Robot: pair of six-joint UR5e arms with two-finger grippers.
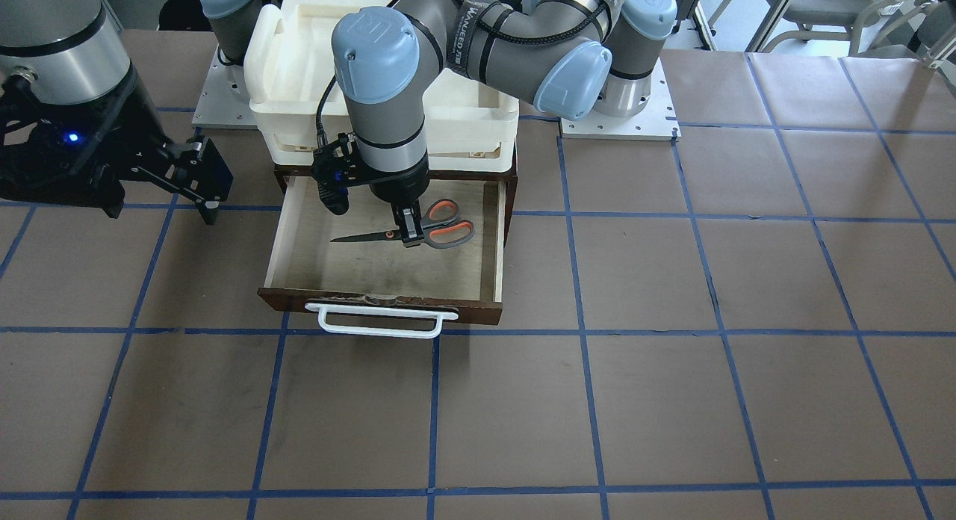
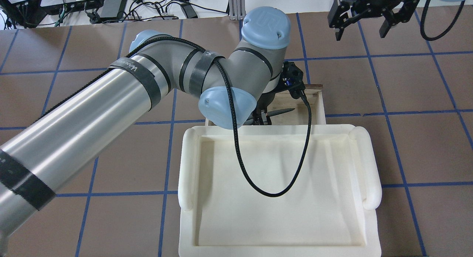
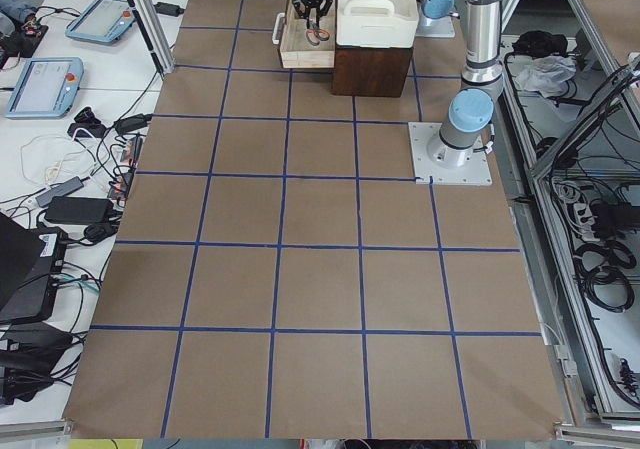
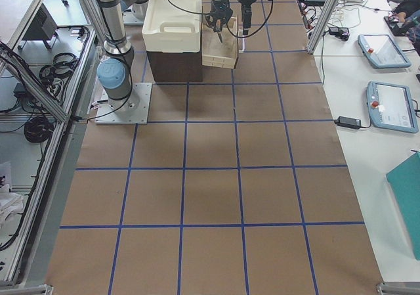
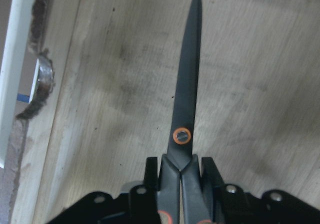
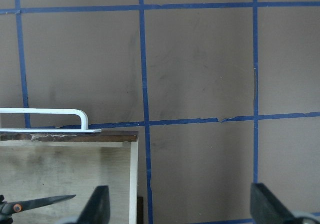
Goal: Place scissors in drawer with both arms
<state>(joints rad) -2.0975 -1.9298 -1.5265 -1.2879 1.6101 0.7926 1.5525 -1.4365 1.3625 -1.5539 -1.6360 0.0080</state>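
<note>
The drawer [image 1: 493, 240] is pulled open, its white handle [image 1: 381, 320] facing the table's front edge. My left gripper [image 1: 411, 232] reaches down into it and is shut on the scissors [image 1: 448, 225] at the neck, just behind the orange pivot screw. In the left wrist view the dark blade [image 5: 187, 94] points away over the plywood floor, between my fingers [image 5: 210, 176]. I cannot tell whether the scissors touch the floor. My right gripper [image 1: 202, 187] is open and empty, hovering beside the drawer; it also shows in the overhead view [image 2: 366, 24]. The right wrist view shows the drawer corner [image 6: 132, 169] and the blade tip [image 6: 45, 201].
A white foam tray [image 2: 277, 190] sits on top of the dark brown cabinet [image 3: 370, 69] that the drawer slides out of. The brown table is marked with blue tape lines [image 1: 582, 333]. Tablets and cables lie on the side benches [image 3: 60, 69].
</note>
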